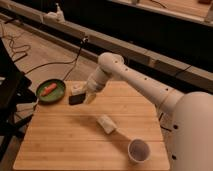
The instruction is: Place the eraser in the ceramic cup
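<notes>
The black eraser (76, 99) hangs in my gripper (81, 94), which is shut on it and holds it above the wooden table's far left part. The white arm reaches in from the right and bends down to the gripper. The white ceramic cup (138, 150) with its dark inside stands upright near the table's front right corner, well away from the gripper.
A pale beige block (106, 124) lies mid-table between the gripper and the cup. A green pan (59, 94) with an orange item (49, 89) sits at the far left corner of the wooden table (60, 145). Cables lie on the floor behind.
</notes>
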